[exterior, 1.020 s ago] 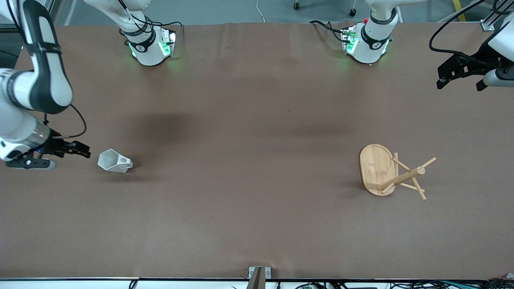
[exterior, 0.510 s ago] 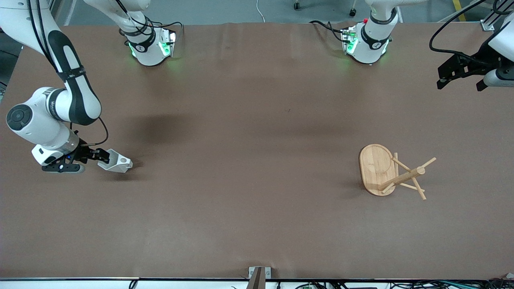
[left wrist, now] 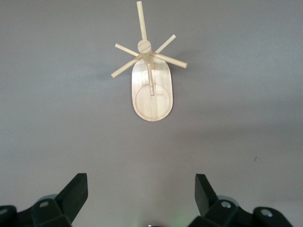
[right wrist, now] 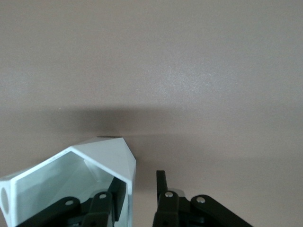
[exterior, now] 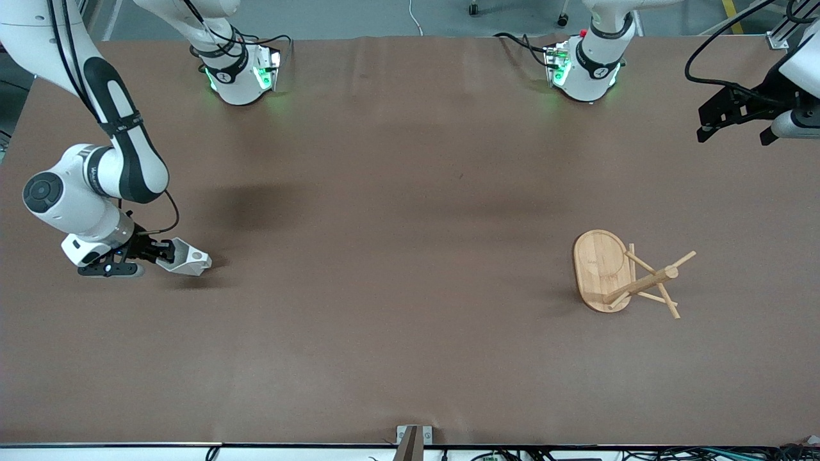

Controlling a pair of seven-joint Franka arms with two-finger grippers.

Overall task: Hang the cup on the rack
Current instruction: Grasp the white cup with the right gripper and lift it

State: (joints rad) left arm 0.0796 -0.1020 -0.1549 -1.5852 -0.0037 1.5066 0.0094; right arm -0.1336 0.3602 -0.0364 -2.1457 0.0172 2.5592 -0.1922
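Note:
The white faceted cup [exterior: 187, 258] stands upright on the table at the right arm's end, its handle pointing toward the table's middle. My right gripper [exterior: 168, 251] is low at its open rim. In the right wrist view one finger is inside the cup [right wrist: 71, 177] and the other outside, and the right gripper [right wrist: 140, 190] straddles the wall with a gap still showing, but it is closing. The bamboo rack [exterior: 615, 272] stands at the left arm's end. My left gripper [exterior: 735, 134] waits open in the air, and the left wrist view shows the rack [left wrist: 151, 94] far off.
The brown table [exterior: 410, 288] bears only the cup and the rack. The arm bases [exterior: 240, 73] stand along the edge farthest from the front camera.
My right arm has swung in toward the cup and brought its gripper from beside it onto the rim, one finger now inside. The cup, the rack and the left arm have not moved.

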